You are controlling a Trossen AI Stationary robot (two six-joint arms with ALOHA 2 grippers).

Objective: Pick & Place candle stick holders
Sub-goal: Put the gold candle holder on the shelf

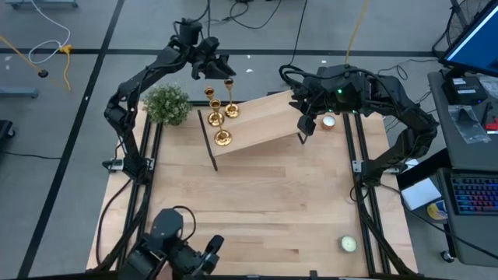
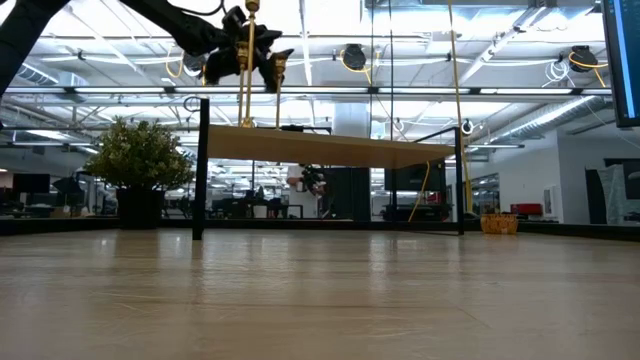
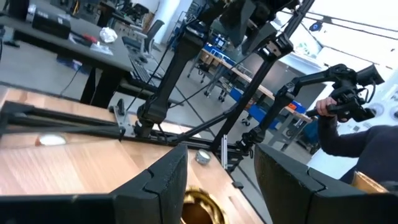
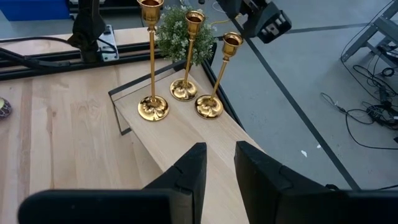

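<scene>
Three gold candle stick holders stand upright on their round bases at the left end of a raised wooden shelf. My left gripper hovers level at the far edge of the shelf, open. The top cup of the farthest holder shows low between its fingers, with a gap beside it. My right gripper hangs above the shelf's right end, tipped down toward the holders. Its fingers stand a narrow gap apart with nothing between them.
The shelf stands on thin black legs over the table. A small potted plant sits left of it. A pale tealight lies by the right arm, another near the front right corner. A person's hand shows beyond the table.
</scene>
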